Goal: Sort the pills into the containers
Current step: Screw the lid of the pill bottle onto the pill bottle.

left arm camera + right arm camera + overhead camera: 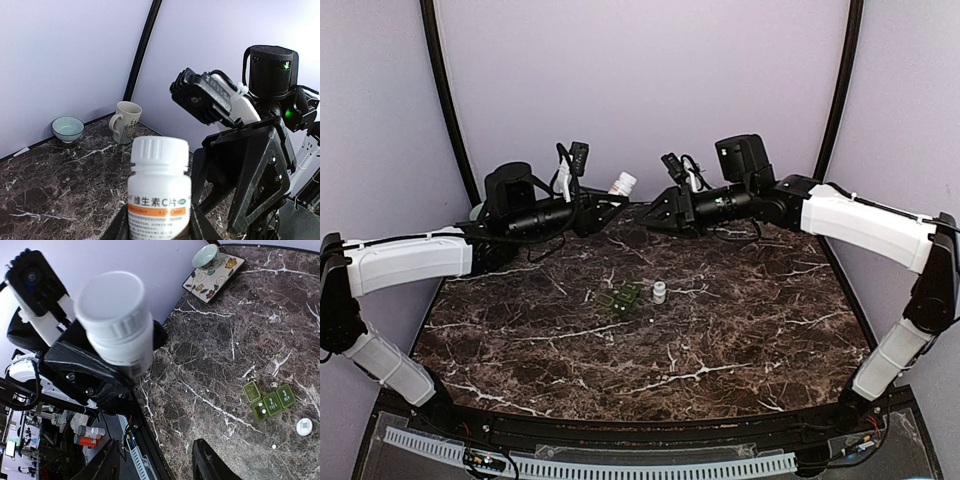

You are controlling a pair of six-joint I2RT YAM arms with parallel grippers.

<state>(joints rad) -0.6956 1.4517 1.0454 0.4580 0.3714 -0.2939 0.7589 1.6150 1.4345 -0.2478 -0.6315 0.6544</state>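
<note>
White pill bottle (159, 185), one, gripped by left tool (157, 226); right tool (157, 462) spread, empty; one green organizer (620, 299), one vial (659, 292).

The top camera looks down from behind over the dark marbled worktop (720, 340), while the two wrist cameras face each other close up, sharing the white-capped plastic pill bottle (159, 190).

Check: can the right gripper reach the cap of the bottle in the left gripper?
Probably yes: the right gripper is open and faces the bottle cap, which sticks out free of the left gripper.
</note>
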